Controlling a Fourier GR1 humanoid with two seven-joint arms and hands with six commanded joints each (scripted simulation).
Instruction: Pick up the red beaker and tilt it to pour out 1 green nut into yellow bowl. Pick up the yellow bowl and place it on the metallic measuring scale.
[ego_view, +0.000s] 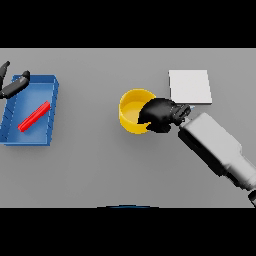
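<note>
A plain grey table (100, 165) fills the frame from edge to edge. Just right of centre sits the yellow bowl (131, 111), round and open at the top; nothing can be made out inside it. The right hand (159, 115), dark and reaching in from the lower right on a white and grey arm, has its fingers curled over the bowl's right rim, gripping it. Just beyond, in the upper right, lies the metallic measuring scale (189, 86), a pale flat square, apart from the bowl. At the far left is a blue tray (52, 107) holding a red stick-like object (34, 116); the left hand (15, 85) shows at its upper left corner, fingers straight and loose. The grip holds only one side of the rim, so the bowl could tip or slip when lifted, and it might land off the scale's edge.
</note>
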